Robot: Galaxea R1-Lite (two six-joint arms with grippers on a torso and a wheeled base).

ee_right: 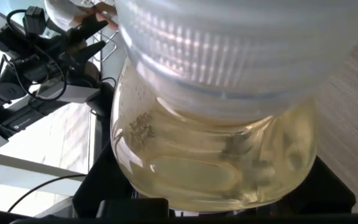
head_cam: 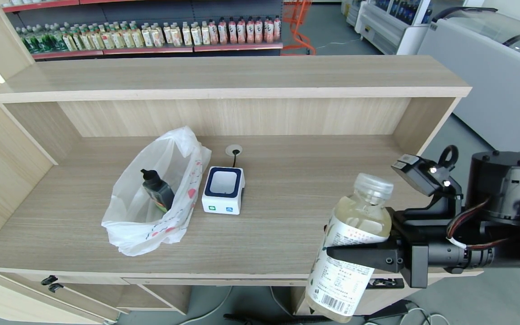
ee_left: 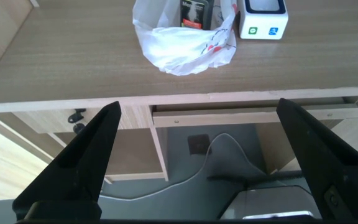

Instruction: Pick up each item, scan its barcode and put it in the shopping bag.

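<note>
My right gripper (head_cam: 348, 253) is shut on a clear bottle of pale yellow drink (head_cam: 360, 219) and holds it off the counter's front right edge. The bottle tilts, clear cap up, and the barcode on its white label shows near the bottom. In the right wrist view the bottle (ee_right: 216, 124) sits very close. A white plastic shopping bag (head_cam: 151, 212) lies open on the counter's left with a dark item (head_cam: 157, 189) inside. Right of it stands the white scanner (head_cam: 224, 189). My left gripper (ee_left: 199, 112) hangs open in front of the counter's edge, facing the bag (ee_left: 185, 40) and the scanner (ee_left: 263, 18).
The wooden counter (head_cam: 296, 189) has a raised back wall and side walls. A cable runs from the scanner into a round grommet (head_cam: 234, 150). A drawer front (ee_left: 247, 115) sits under the counter edge. Store shelves and freezers stand behind.
</note>
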